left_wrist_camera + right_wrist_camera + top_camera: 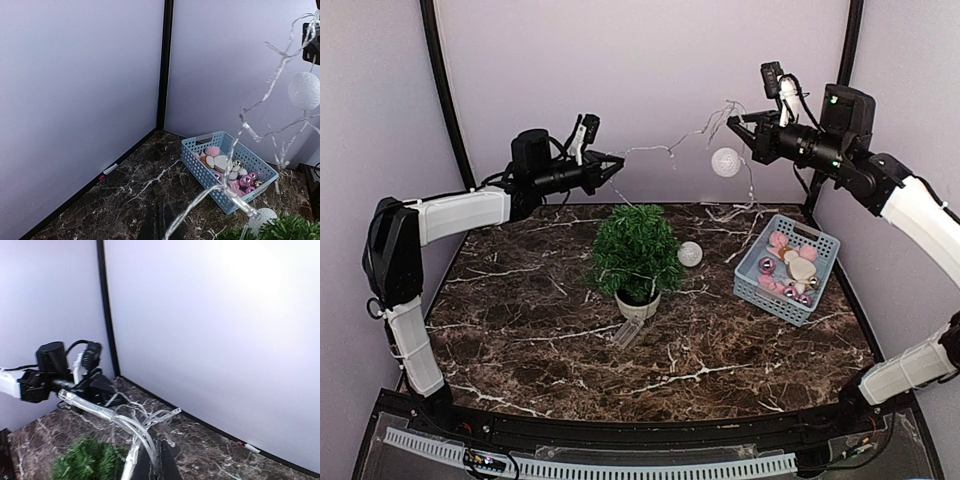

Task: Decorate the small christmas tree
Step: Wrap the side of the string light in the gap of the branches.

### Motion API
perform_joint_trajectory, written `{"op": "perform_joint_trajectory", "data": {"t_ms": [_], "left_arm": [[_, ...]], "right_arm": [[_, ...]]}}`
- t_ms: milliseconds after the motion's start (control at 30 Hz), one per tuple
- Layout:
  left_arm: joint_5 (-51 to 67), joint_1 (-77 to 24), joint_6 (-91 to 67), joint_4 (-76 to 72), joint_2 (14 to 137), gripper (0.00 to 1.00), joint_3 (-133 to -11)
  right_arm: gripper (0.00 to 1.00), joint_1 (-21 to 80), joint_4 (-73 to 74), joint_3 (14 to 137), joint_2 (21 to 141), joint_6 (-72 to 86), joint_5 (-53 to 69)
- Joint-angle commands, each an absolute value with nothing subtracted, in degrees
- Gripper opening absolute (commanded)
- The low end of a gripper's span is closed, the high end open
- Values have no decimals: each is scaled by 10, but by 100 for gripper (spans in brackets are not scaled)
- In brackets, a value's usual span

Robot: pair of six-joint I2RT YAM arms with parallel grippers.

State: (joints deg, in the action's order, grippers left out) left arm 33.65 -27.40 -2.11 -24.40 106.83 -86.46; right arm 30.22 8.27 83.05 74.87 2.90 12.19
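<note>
The small christmas tree [638,250] stands mid-table in a pale pot [638,304]; its green tips show in the wrist views [292,231] [85,461]. A clear string of lights [670,146] hangs stretched above the tree between both raised grippers. My left gripper [617,166] [159,209] is shut on one end of the string [235,150]. My right gripper [735,128] [158,442] is shut on a bunch of its wires [125,421]. One white ball [725,162] [305,90] dangles from the string. Another white ball [690,253] [263,217] rests by the tree.
A blue basket [767,287] [200,166] with pink and white ornaments sits at the right, loose wire trailing behind it. A small clear piece [628,331] lies in front of the pot. Walls close in the back and sides.
</note>
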Motion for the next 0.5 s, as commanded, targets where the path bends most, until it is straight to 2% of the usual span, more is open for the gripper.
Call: {"op": "perform_joint_trajectory", "data": {"t_ms": [0, 133, 467], "left_arm": [[359, -263, -39, -299, 1066, 0, -846], [355, -260, -39, -319, 1067, 0, -829], [352, -252, -47, -338, 1087, 4, -804]], "right_arm": [[0, 324, 131, 857, 716, 27, 213], [0, 347, 133, 873, 714, 51, 274], [0, 445, 138, 898, 769, 67, 334]]}}
